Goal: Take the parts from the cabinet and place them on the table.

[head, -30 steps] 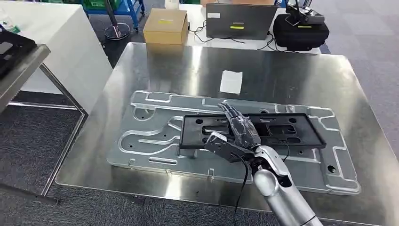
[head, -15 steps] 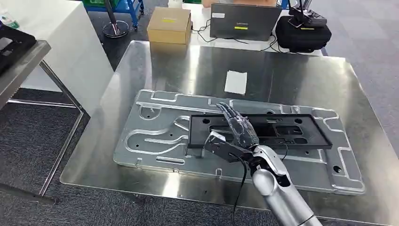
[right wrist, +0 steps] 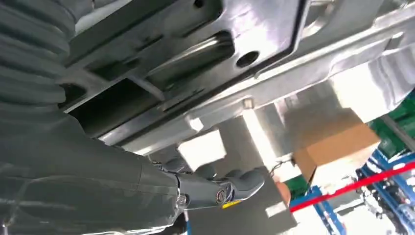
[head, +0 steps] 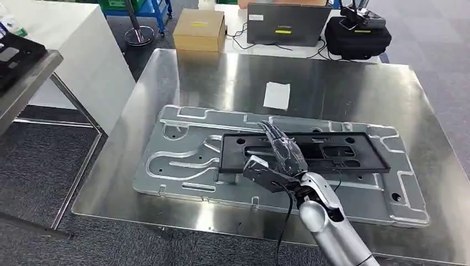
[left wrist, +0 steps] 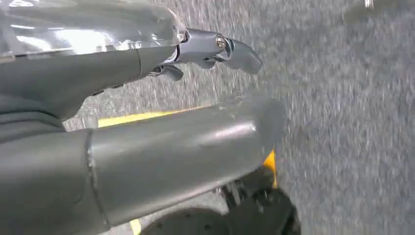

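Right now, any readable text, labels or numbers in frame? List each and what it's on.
None can be read.
Yellow label on the cardboard box: too small and blurred.
Yellow and white stickers on the laptop lid: blurred.
Yellow mark on the black bag: blurred.
White paper on the steel table: blank as seen.

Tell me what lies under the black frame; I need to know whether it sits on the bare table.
The black frame lies on a large silver metal plate, which rests on the steel table. The right hand lies over the frame's near edge, covering that part.
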Available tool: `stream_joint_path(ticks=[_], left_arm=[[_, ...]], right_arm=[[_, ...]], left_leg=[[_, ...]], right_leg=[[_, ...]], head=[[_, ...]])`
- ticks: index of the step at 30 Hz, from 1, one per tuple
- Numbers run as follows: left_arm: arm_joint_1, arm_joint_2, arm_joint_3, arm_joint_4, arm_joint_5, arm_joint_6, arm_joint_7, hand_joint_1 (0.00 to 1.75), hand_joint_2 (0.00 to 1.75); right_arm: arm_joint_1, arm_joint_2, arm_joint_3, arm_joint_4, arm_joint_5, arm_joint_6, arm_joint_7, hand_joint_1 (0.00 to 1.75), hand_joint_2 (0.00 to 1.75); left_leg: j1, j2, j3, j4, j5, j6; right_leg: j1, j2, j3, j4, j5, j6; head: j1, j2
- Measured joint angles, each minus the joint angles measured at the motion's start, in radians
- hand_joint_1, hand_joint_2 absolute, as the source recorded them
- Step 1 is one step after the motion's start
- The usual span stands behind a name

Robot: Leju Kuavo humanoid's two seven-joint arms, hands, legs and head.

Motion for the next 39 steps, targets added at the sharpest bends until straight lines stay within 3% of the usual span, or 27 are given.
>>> stream_joint_path(ticks=[3, 4, 5, 6, 8, 9, 10, 14, 15, 16, 18, 19, 21, 23, 24, 25, 26, 28, 29, 30, 31, 33, 34, 35, 36, 38, 39], left_arm=[[0.000, 0.000, 0.000, 0.000, 0.001, 0.000, 0.000, 0.00, 0.00], [0.001, 0.000, 0.000, 0.000, 0.001, 0.000, 0.000, 0.00, 0.00], [0.002, 0.000, 0.000, 0.000, 0.001, 0.000, 0.001, 0.00, 0.00], [0.002, 0.000, 0.000, 0.000, 0.001, 0.000, 0.001, 0.00, 0.00], [0.001, 0.001, 0.000, 0.000, 0.001, 0.000, 0.001, 0.00, 0.00], [-0.001, 0.001, 0.000, 0.000, 0.002, 0.000, 0.001, 0.00, 0.00], [-0.002, 0.001, 0.000, 0.000, 0.002, 0.000, 0.000, 0.00, 0.00], [0.000, 0.000, 0.000, 0.000, 0.008, 0.000, 0.001, 0.00, 0.00], [-0.003, 0.000, 0.000, 0.000, 0.009, 0.000, 0.001, 0.00, 0.00], [-0.004, 0.000, 0.000, 0.000, 0.010, 0.000, 0.001, 0.00, 0.00], [-0.004, 0.000, 0.000, 0.000, 0.010, -0.001, 0.001, 0.00, 0.00], [-0.004, 0.000, 0.000, 0.000, 0.010, -0.001, 0.001, 0.00, 0.00], [-0.004, 0.000, 0.000, 0.000, 0.010, -0.002, 0.001, 0.00, 0.00], [-0.004, 0.000, 0.000, 0.000, 0.011, -0.002, 0.001, 0.00, 0.00], [-0.004, 0.000, 0.000, 0.000, 0.011, -0.002, 0.001, 0.00, 0.00], [-0.004, -0.006, 0.000, 0.000, 0.011, -0.003, 0.001, 0.00, 0.00], [-0.003, -0.005, 0.000, 0.000, 0.011, -0.003, 0.001, 0.00, 0.00], [-0.003, -0.003, 0.000, 0.000, 0.011, -0.003, 0.001, 0.00, 0.00], [-0.001, -0.004, 0.000, 0.000, 0.012, -0.003, 0.001, 0.00, 0.00], [-0.001, -0.002, 0.000, 0.000, 0.013, -0.003, 0.001, 0.00, 0.00], [0.000, -0.003, 0.000, 0.000, 0.013, -0.005, 0.001, 0.00, 0.00], [0.000, -0.002, 0.000, 0.000, 0.014, -0.005, 0.002, 0.00, 0.00], [0.000, -0.002, 0.000, 0.000, 0.016, -0.003, 0.002, 0.00, 0.00], [0.000, -0.002, 0.000, 0.000, 0.016, -0.003, 0.002, 0.00, 0.00], [0.001, -0.002, 0.000, 0.000, 0.016, -0.003, 0.003, 0.00, 0.00], [0.002, -0.002, 0.000, 0.000, 0.019, -0.003, 0.005, 0.00, 0.00], [0.001, -0.002, 0.000, 0.000, 0.019, -0.003, 0.005, 0.00, 0.00]], right_arm=[[0.000, 0.001, 0.000, 0.000, 0.003, -0.004, 0.003, 0.00, 0.00], [0.001, 0.001, 0.000, 0.001, 0.003, -0.004, 0.004, 0.00, 0.00], [0.002, 0.001, 0.000, 0.001, 0.003, -0.004, 0.004, 0.00, 0.00], [0.002, 0.001, 0.000, 0.001, 0.003, -0.004, 0.004, 0.00, 0.00], [0.001, 0.001, 0.000, 0.001, 0.003, -0.004, 0.004, 0.00, 0.00], [0.000, 0.002, 0.000, 0.000, 0.003, -0.004, 0.004, 0.00, 0.00], [-0.002, 0.002, 0.000, 0.000, 0.003, -0.005, 0.005, 0.00, 0.00], [-0.001, 0.002, 0.000, 0.001, 0.004, -0.007, 0.006, 0.00, 0.00], [-0.001, 0.002, -0.001, 0.001, 0.004, -0.007, 0.006, 0.00, 0.00], [0.000, 0.002, -0.001, 0.001, 0.004, -0.007, 0.006, 0.00, 0.00], [0.000, 0.002, -0.001, 0.002, 0.013, -0.008, 0.013, 0.00, 0.00], [0.000, 0.002, -0.001, 0.003, 0.016, -0.008, 0.014, 0.00, 0.00], [0.001, 0.002, -0.001, 0.005, 0.016, -0.008, 0.017, 0.00, 0.00], [0.000, 0.002, -0.001, 0.004, 0.016, -0.010, 0.017, 0.00, 0.00], [-0.003, 0.002, -0.001, 0.003, 0.016, -0.010, 0.017, 0.00, 0.00], [-0.004, 0.002, -0.001, 0.000, 0.016, -0.011, 0.017, 0.00, 0.00], [-0.005, 0.002, -0.001, -0.003, 0.016, -0.013, 0.016, 0.00, 0.00], [-0.007, 0.002, -0.001, -0.003, 0.016, -0.014, 0.017, 0.00, 0.00], [-0.007, 0.002, -0.001, -0.003, 0.016, -0.014, 0.017, 0.00, 0.00], [-0.008, 0.003, -0.001, -0.003, 0.016, -0.014, 0.016, 0.00, 0.00], [-0.006, 0.005, -0.001, -0.003, 0.016, -0.015, 0.017, 0.00, 0.00], [0.000, 0.005, -0.001, -0.003, 0.015, -0.020, 0.014, 0.00, 0.00], [0.008, 0.005, -0.001, -0.003, 0.014, -0.026, 0.011, 0.00, 0.00], [0.018, 0.005, -0.001, -0.003, 0.010, -0.032, 0.006, 0.00, 0.00], [0.031, 0.005, -0.002, -0.006, 0.003, -0.037, 0.000, 0.00, 0.00], [0.059, 0.005, -0.006, -0.023, -0.005, -0.047, -0.009, 0.00, 0.00], [0.071, 0.005, -0.008, -0.033, -0.007, -0.051, -0.013, 0.00, 0.00]], left_leg=[[0.009, 0.000, -0.075, 0.213, -0.130, -0.016], [0.011, 0.000, -0.091, 0.263, -0.147, -0.020], [0.013, 0.001, -0.086, 0.270, -0.141, -0.024], [0.016, 0.001, -0.055, 0.226, -0.114, -0.025], [0.022, 0.001, 0.046, 0.057, -0.044, -0.029], [0.024, 0.000, 0.081, -0.013, -0.047, -0.030], [0.015, -0.003, 0.079, -0.023, -0.040, -0.021], [0.015, -0.001, 0.061, -0.025, -0.011, 0.015], [0.016, 0.002, 0.055, -0.026, -0.001, 0.023], [0.016, 0.003, 0.044, -0.026, 0.007, 0.032], [0.011, 0.003, 0.018, -0.025, 0.026, 0.037], [0.009, 0.004, 0.004, -0.024, 0.035, 0.038], [0.004, 0.004, -0.020, -0.023, 0.052, 0.038], [-0.003, 0.002, -0.039, -0.023, 0.068, 0.037], [-0.003, 0.001, -0.044, -0.023, 0.077, 0.035], [-0.008, 0.000, -0.050, -0.022, 0.084, 0.029], [-0.002, 0.002, -0.048, -0.027, 0.092, 0.022], [0.004, 0.002, -0.048, -0.034, 0.109, 0.009], [0.000, 0.000, -0.049, -0.041, 0.119, 0.002], [0.003, -0.002, -0.056, -0.029, 0.097, -0.001], [0.002, 0.000, -0.072, 0.005, 0.041, -0.004], [0.009, 0.000, -0.101, 0.137, -0.078, -0.015], [0.012, 0.000, -0.111, 0.205, -0.110, -0.021], [0.015, 0.000, -0.111, 0.251, -0.111, -0.026], [0.019, 0.000, -0.091, 0.256, -0.081, -0.032], [0.025, 0.001, -0.004, 0.158, -0.008, -0.040], [0.030, 0.001, 0.057, 0.078, -0.002, -0.043]], right_leg=[[0.000, -0.004, -0.014, 0.003, 0.008, -0.006], [0.000, -0.005, -0.020, 0.005, 0.011, -0.005], [-0.002, -0.005, -0.026, 0.009, 0.014, -0.003], [-0.003, -0.005, -0.033, 0.013, 0.017, 0.001], [-0.007, -0.005, -0.043, 0.021, 0.022, 0.009], [-0.006, -0.005, -0.047, 0.026, 0.025, 0.014], [0.000, -0.004, -0.053, 0.033, 0.028, 0.020], [-0.004, 0.000, -0.061, 0.023, 0.050, 0.048], [-0.009, 0.003, -0.073, 0.040, 0.018, 0.053], [-0.009, 0.003, -0.091, 0.082, -0.036, 0.056], [-0.009, 0.003, -0.139, 0.234, -0.142, 0.061], [-0.009, 0.003, -0.152, 0.298, -0.167, 0.061], [-0.008, 0.003, -0.119, 0.300, -0.136, 0.054], [0.000, 0.004, -0.018, 0.173, -0.075, 0.037], [0.006, 0.006, 0.056, 0.074, -0.067, 0.021], [0.010, 0.004, 0.098, 0.000, -0.099, 0.008], [0.012, 0.003, 0.095, -0.002, -0.087, 0.016], [0.020, 0.005, 0.088, -0.007, -0.076, 0.007], [0.016, 0.004, 0.085, -0.020, -0.061, 0.000], [0.008, -0.006, 0.080, -0.032, -0.040, -0.003], [0.006, -0.004, 0.068, -0.037, -0.027, -0.012], [0.005, -0.005, 0.040, -0.036, -0.004, -0.017], [0.006, -0.006, 0.026, -0.034, 0.006, -0.016], [0.005, -0.008, 0.010, -0.031, 0.017, -0.013], [0.003, -0.008, -0.010, -0.025, 0.027, -0.009], [-0.003, -0.009, -0.047, -0.007, 0.042, 0.002], [-0.005, -0.009, -0.063, 0.004, 0.048, 0.008]], head=[[-0.006, 0.000], [-0.006, 0.000], [-0.006, 0.000], [-0.006, 0.000], [-0.006, 0.000], [-0.007, 0.000], [-0.008, 0.000], [-0.005, 0.000], [-0.005, 0.000], [0.000, 0.000], [0.003, 0.000], [0.003, 0.000], [0.004, 0.000], [0.003, 0.000], [0.003, 0.000], [0.002, 0.000], [0.000, 0.000], [0.009, 0.000], [0.009, 0.000], [0.010, 0.000], [0.007, 0.000], [0.003, 0.000], [0.003, 0.000], [0.003, 0.000], [0.003, 0.000], [0.003, 0.000], [0.003, 0.000]])
